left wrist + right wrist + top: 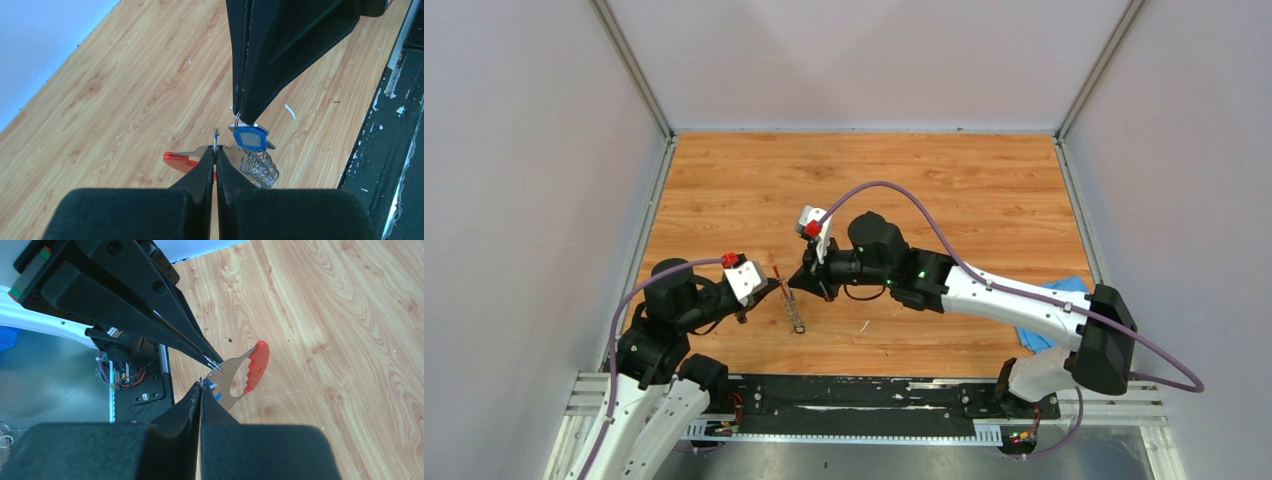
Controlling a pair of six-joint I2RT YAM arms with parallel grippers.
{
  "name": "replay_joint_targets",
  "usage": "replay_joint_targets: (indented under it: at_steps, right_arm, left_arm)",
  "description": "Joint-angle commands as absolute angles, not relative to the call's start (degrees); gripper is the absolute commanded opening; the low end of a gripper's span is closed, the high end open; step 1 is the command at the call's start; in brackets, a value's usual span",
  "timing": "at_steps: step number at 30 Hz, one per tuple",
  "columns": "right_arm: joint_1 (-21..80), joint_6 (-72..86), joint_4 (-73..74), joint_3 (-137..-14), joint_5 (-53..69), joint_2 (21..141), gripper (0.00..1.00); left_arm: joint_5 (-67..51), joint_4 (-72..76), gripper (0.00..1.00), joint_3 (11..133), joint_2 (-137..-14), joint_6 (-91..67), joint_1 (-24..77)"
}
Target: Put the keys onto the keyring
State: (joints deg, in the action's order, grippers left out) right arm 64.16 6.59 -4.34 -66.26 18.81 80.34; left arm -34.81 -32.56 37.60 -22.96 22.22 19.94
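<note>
The keyring [227,148] hangs well above the table between both arms: a silvery metal piece with a red grip [179,160] and a wire coil [260,170]. In the top view the keyring [792,308] shows as a thin red-and-grey strip. My left gripper [215,148] is shut on its top edge, where a thin wire sticks up. A key with a blue-and-white head [250,137] hangs against the keyring. My right gripper [237,116] comes in from the right, shut on this key's small wire loop. In the right wrist view the right gripper [201,384] pinches that loop beside the red grip [256,367].
A blue cloth [1049,322] lies at the table's right edge, partly under the right arm. A small white scrap [864,325] lies on the wood near the front. The black base rail [864,400] runs along the near edge, and grey walls close three sides.
</note>
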Motion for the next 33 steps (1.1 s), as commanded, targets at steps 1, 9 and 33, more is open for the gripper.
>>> replay_joint_targets:
  at_steps: [1, 9, 33]
  right_arm:
    - [65.2, 7.6, -4.0, -68.7, 17.3, 81.2, 0.0]
    - [65.2, 8.8, -6.7, -68.6, 15.8, 81.8, 0.0]
    - [65.2, 11.8, -11.3, -67.2, 15.8, 82.9, 0.0]
  left_arm:
    - [-33.6, -30.2, 0.0, 37.6, -23.0, 20.9, 19.6]
    - [-33.8, -30.2, 0.0, 37.3, -22.6, 21.4, 19.6]
    - [-33.8, -29.6, 0.0, 35.0, -19.9, 26.0, 19.6]
